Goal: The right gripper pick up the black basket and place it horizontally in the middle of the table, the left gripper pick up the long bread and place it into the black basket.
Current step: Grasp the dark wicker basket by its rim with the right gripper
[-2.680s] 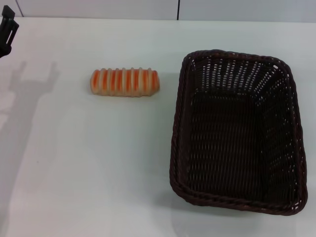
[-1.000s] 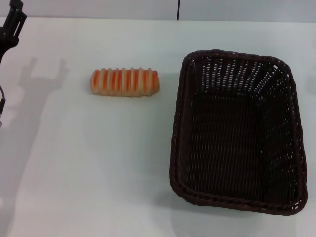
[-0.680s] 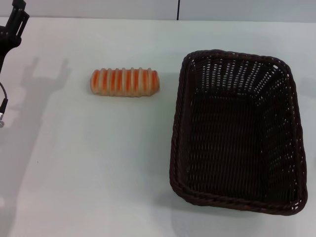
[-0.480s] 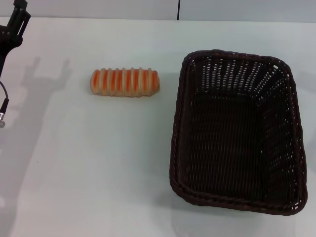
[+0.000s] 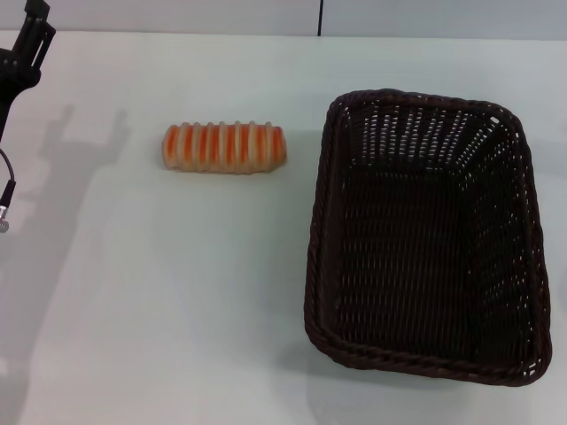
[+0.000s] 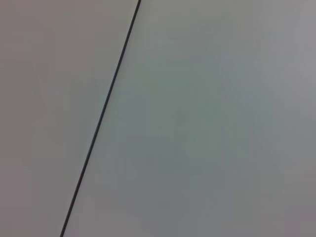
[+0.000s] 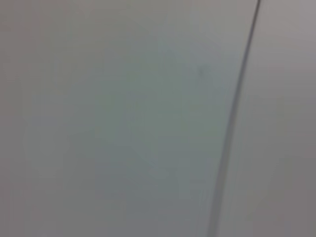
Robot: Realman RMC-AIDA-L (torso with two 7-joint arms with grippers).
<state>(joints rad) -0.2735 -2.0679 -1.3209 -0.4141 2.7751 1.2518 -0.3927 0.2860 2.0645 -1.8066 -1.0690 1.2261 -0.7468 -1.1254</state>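
The black basket (image 5: 425,235) stands empty on the right half of the white table (image 5: 177,301), its long side running from near to far. The long bread (image 5: 223,147) lies crosswise on the table, left of the basket and apart from it. My left gripper (image 5: 27,44) shows only at the far left edge, raised, well left of the bread. Its shadow (image 5: 89,128) on the table shows two fingers spread apart, with nothing between them. My right gripper is out of view. Both wrist views show only a plain pale surface with a dark seam (image 6: 101,116).
A thin cable (image 5: 7,190) hangs at the left edge below the left arm. The table's far edge meets a pale wall with a dark vertical seam (image 5: 319,16). Bare tabletop lies between the bread and the near edge.
My left gripper has risen and shifted a little to the right at the left edge, and its shadow has slid right toward the bread. The bread and basket have not moved.
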